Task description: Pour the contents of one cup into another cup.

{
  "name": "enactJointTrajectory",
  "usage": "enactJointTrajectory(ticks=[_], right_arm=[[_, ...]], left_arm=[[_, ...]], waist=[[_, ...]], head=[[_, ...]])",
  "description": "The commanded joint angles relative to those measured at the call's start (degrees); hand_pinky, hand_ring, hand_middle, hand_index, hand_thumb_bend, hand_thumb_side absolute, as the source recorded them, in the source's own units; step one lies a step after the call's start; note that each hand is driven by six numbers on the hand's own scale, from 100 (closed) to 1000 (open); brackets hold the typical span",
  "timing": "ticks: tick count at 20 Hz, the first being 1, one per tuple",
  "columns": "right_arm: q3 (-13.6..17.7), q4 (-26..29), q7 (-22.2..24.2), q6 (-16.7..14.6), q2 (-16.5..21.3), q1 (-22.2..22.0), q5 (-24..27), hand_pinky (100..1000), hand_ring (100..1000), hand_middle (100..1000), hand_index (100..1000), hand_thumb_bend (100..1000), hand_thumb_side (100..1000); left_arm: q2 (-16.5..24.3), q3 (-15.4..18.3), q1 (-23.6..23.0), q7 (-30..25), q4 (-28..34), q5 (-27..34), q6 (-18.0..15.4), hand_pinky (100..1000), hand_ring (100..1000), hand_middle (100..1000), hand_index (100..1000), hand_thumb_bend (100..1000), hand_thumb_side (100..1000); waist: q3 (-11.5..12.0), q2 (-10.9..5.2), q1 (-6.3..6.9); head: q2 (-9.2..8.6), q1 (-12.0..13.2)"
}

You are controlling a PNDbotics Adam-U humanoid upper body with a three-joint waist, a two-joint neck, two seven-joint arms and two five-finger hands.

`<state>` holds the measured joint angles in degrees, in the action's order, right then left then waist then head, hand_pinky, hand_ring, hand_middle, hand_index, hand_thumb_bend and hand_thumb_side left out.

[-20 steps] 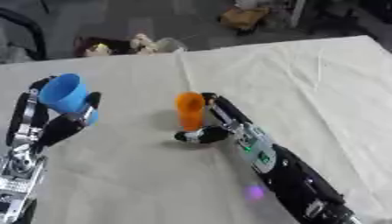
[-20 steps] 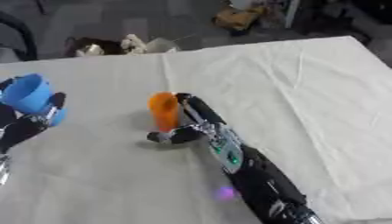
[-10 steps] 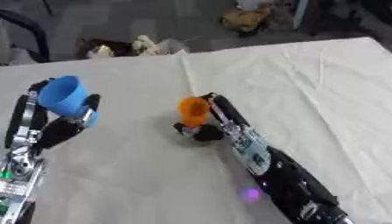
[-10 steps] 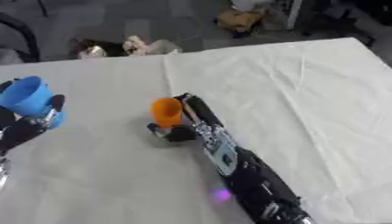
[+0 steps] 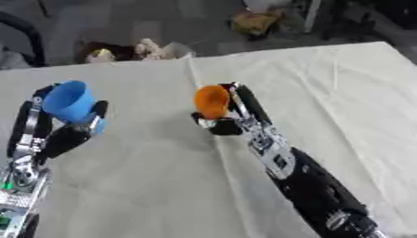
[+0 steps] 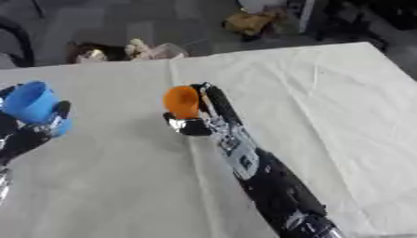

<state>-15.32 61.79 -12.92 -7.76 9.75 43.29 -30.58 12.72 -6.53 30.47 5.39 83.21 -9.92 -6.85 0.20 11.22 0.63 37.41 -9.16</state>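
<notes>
Right robot hand [image 5: 232, 116] clamped on orange cup [image 5: 211, 101]; left robot hand [image 5: 57, 132] clamped on blue cup [image 5: 69, 102]; wrinkled cloth [image 5: 342, 97].

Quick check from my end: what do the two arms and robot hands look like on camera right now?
Both are mostly black with silver metal parts. The right arm is a thick black forearm with a silver and white section near the wrist; its robot hand has slim black fingers. The left arm shows more silver metal and a small green spot low down; its robot hand is black and silver.
</notes>
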Motion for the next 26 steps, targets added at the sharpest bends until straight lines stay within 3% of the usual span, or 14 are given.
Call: enactJointTrajectory(ticks=[1,13,26], right_arm=[[-1.5,3.7,2.1,0.5,1.1,0.4,1.3,706,646,140,204,100,132],[-9.0,8.9,12.6,-2.1,-1.0,-1.5,3.7,709,655,138,203,100,156],[-12.3,11.4,16.8,-2.9,-2.5,-2.3,6.4,712,661,141,206,100,168]], left_arm=[[2.0,-0.5,1.2,-0.9,1.2,-0.5,0.2,643,554,118,443,100,266],[6.1,-3.5,5.8,-6.9,2.2,-3.2,2.5,644,563,118,449,100,204],[7.6,-5.9,10.3,-10.6,0.3,-10.3,2.7,643,558,114,448,100,149]], waist=[[-0.2,-1.21,0.07],[-0.2,-1.61,0.46],[-0.9,-1.80,0.39]], head=[[-0.05,0.3],[0.44,0.3],[0.55,0.5]])
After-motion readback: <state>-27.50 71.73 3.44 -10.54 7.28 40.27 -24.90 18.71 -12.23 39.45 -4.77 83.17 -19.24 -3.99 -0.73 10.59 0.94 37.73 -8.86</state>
